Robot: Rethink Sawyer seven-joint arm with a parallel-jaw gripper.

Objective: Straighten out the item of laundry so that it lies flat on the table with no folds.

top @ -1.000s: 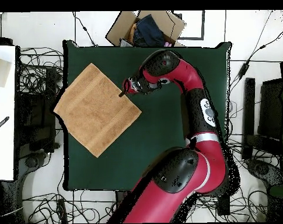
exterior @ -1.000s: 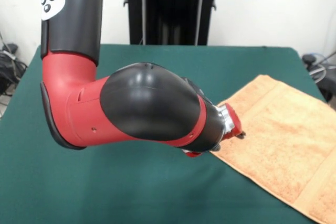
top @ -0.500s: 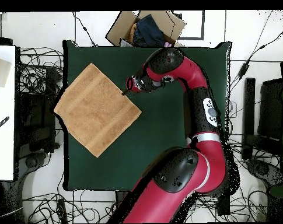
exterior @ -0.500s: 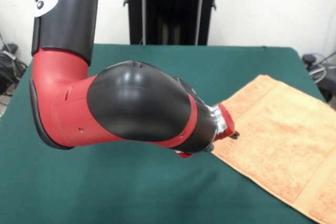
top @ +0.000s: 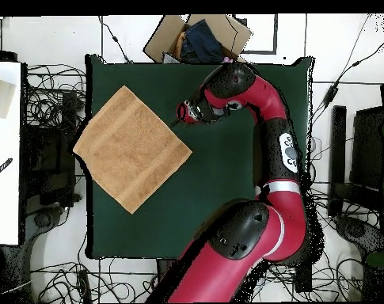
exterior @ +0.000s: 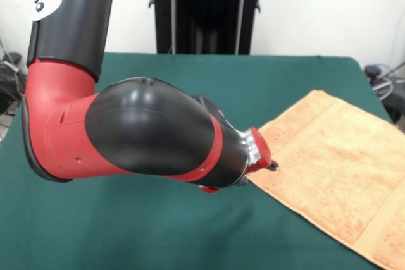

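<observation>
The item of laundry is a peach-orange towel, spread open and turned like a diamond on the left part of the green table in the overhead view. Its left corner reaches past the table's edge. In the front view the towel lies at the right and runs out of the picture, with a woven band showing near its lower edge. My gripper hangs low just off the towel's edge, holding nothing I can see. In the front view the gripper pokes out from behind the bulky red and black arm.
An open cardboard box with dark cloth inside stands just beyond the table's top edge in the overhead view. Cables cover the floor around the table. A white surface lies at the far left.
The arm has drawn away from the towel, sliding right in the overhead view and left in the front view. The gripper now sits off the towel's edge. The towel has not moved.
</observation>
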